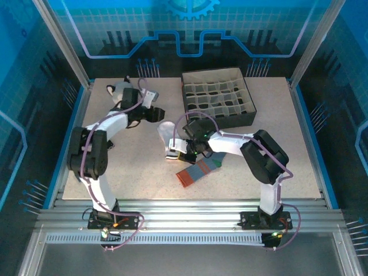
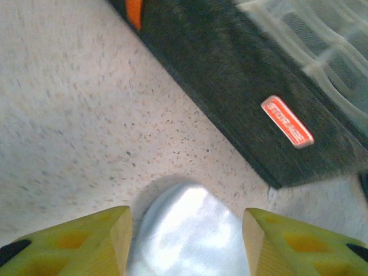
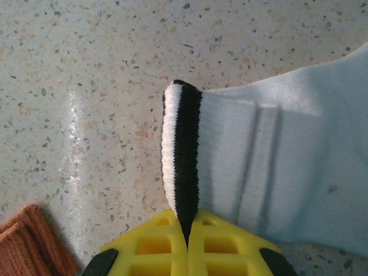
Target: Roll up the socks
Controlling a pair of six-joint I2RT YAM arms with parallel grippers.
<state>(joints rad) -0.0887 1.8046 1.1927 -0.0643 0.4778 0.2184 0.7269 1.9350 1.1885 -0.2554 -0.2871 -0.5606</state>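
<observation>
Right gripper [image 3: 188, 233]: yellow fingers pressed together, clamped on the striped cuff edge of the white fabric sock with black stripes [image 3: 276, 172]. The cuff fold stands up from between the fingertips and the rest of the sock spreads away flat on the speckled beige table [image 3: 86, 86].

Top view: right gripper [image 1: 183, 148] is at the near end of the white sock [image 1: 168, 135], mid-table.

Left gripper [image 2: 185, 221]: yellow fingers wide apart, holding nothing. The rounded toe end of the white sock [image 2: 184, 241] shows in the gap between them; cannot tell whether either finger touches it. Top view: left gripper [image 1: 156, 114] is at the sock's far end.

Grey-blue sock with green toe and orange-red cuff [image 1: 198, 169] lies flat just near of the right gripper. Its orange ribbed cuff [image 3: 31, 241] is beside the right fingers, not touching them.

Black fabric divided organizer box [image 1: 221, 119] sits at the far right of the table; its wall [image 2: 230, 86] with a red label [image 2: 286, 121] is near the left gripper.
</observation>
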